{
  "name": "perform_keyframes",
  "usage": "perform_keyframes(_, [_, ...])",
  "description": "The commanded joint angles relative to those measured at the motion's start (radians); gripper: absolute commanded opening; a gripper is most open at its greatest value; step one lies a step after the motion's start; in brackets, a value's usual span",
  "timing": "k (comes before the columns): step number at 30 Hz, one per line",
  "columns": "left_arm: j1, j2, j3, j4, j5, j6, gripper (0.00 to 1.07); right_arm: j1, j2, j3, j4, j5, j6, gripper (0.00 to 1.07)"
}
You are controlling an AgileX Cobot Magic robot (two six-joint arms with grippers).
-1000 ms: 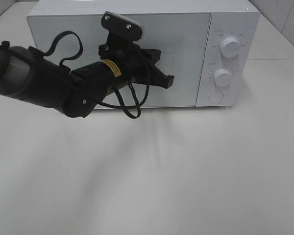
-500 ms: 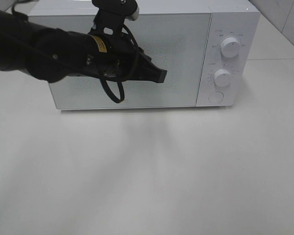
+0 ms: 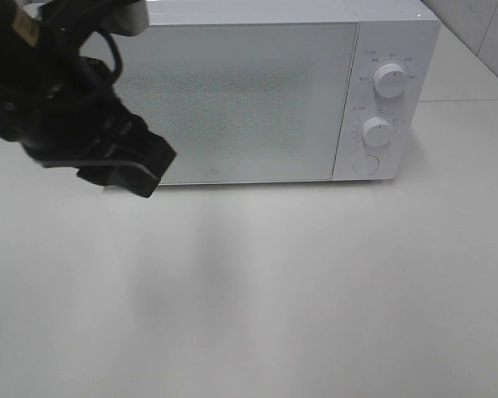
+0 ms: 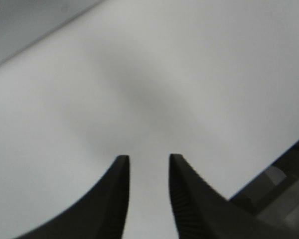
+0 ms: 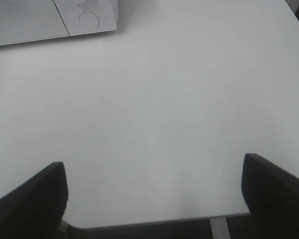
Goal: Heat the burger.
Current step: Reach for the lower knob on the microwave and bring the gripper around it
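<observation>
Microwave (image 3: 232,91) door's shut, no burger in sight. Left claw (image 4: 148,157) hangs slightly apart, empty, by its left end. Right claw (image 5: 153,162) gapes wide over the tabletop (image 3: 315,290), likely just parked.

The microwave (image 3: 257,91) is white, its door (image 3: 232,99) finely speckled with grey dots; at three o'clock from the door, two white knobs (image 3: 389,80). The table (image 3: 315,290) is off-white. The left arm (image 3: 58,116) is black with a yellow label (image 3: 22,29).
</observation>
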Motion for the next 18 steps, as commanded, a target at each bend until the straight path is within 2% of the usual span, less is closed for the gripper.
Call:
perform_keyframes(1, [0.019,-0.040,0.003,0.028,0.098,-0.075,0.80,-0.004,-0.032,0.001,0.000,-0.003,-0.007,0.91])
perform_keyframes(2, [0.037,-0.059,0.003,0.068,0.146,-0.092,1.02,-0.004,-0.032,0.001,0.000,-0.003,-0.007,0.91])
perform_keyframes(4, [0.050,-0.066,0.003,0.094,0.167,-0.091,1.01,-0.004,-0.032,0.001,0.000,-0.003,-0.007,0.91])
perform_keyframes(5, [0.082,-0.076,0.003,0.125,0.201,-0.091,1.01,-0.004,-0.032,0.001,0.000,-0.003,-0.007,0.91])
perform_keyframes(7, [0.098,-0.080,0.003,0.130,0.218,-0.087,1.01,-0.004,-0.032,0.001,0.000,-0.003,-0.007,0.91])
perform_keyframes(9, [0.190,-0.093,0.004,0.129,0.292,-0.039,1.01,-0.004,-0.032,0.001,0.000,-0.003,-0.007,0.91])
perform_keyframes(10, [0.190,-0.093,0.004,0.129,0.292,-0.039,1.01,-0.004,-0.032,0.001,0.000,-0.003,-0.007,0.91])
perform_keyframes(11, [0.266,-0.108,0.008,0.127,0.324,0.017,1.01,-0.004,-0.032,0.001,0.000,-0.003,-0.007,0.91])
perform_keyframes(12, [0.311,-0.116,0.011,0.128,0.335,0.048,1.01,-0.004,-0.032,0.001,0.000,-0.003,-0.007,0.91])
perform_keyframes(13, [0.311,-0.116,0.011,0.128,0.335,0.048,1.01,-0.004,-0.032,0.001,0.000,-0.003,-0.007,0.91])
perform_keyframes(14, [0.409,-0.137,0.019,0.128,0.343,0.109,1.01,-0.004,-0.032,0.001,0.000,-0.003,-0.007,0.91])
perform_keyframes(15, [0.461,-0.146,0.022,0.129,0.348,0.142,1.01,-0.004,-0.032,0.001,0.000,-0.003,-0.007,0.91])
perform_keyframes(16, [0.551,-0.162,0.024,0.131,0.367,0.188,1.01,-0.004,-0.032,0.001,0.000,-0.003,-0.007,0.91])
perform_keyframes(17, [0.551,-0.162,0.024,0.131,0.367,0.188,1.01,-0.004,-0.032,0.001,0.000,-0.003,-0.007,0.91])
perform_keyframes(18, [0.598,-0.170,0.027,0.131,0.377,0.208,1.01,-0.004,-0.032,0.001,0.000,-0.003,-0.007,0.91])
